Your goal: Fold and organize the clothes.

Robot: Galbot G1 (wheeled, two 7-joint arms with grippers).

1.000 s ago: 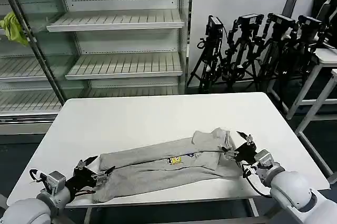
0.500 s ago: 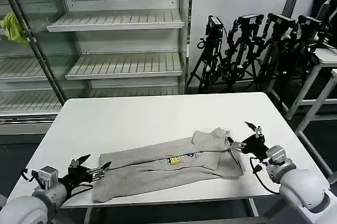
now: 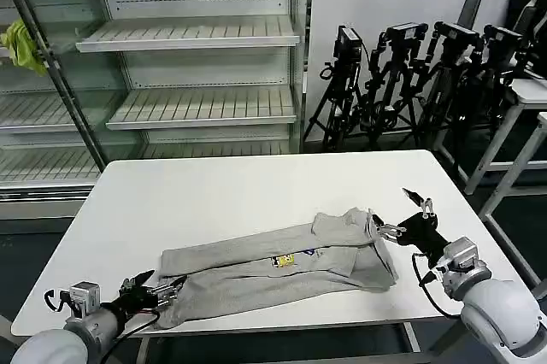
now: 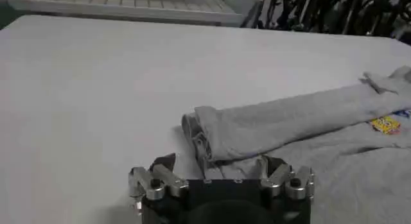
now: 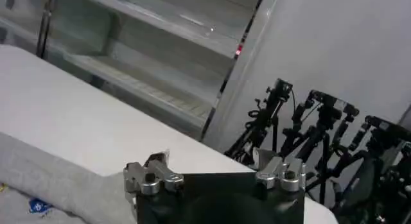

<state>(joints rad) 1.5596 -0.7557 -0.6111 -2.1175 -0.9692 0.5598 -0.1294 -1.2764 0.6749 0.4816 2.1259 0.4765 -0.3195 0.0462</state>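
Right tool (image 5: 212,174) with fingers apart, grey shirt (image 5: 45,174) on white table (image 5: 70,103), empty shelves (image 5: 160,26), tripods (image 5: 334,135) behind.

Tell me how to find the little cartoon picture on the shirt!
Start at the big white table in front of the robot, where a light grey shirt lies folded into a long strip near the front edge. Look about midway along it: the cartoon print is a tiny yellow and blue patch, the only bright colour on the plain grey cloth.
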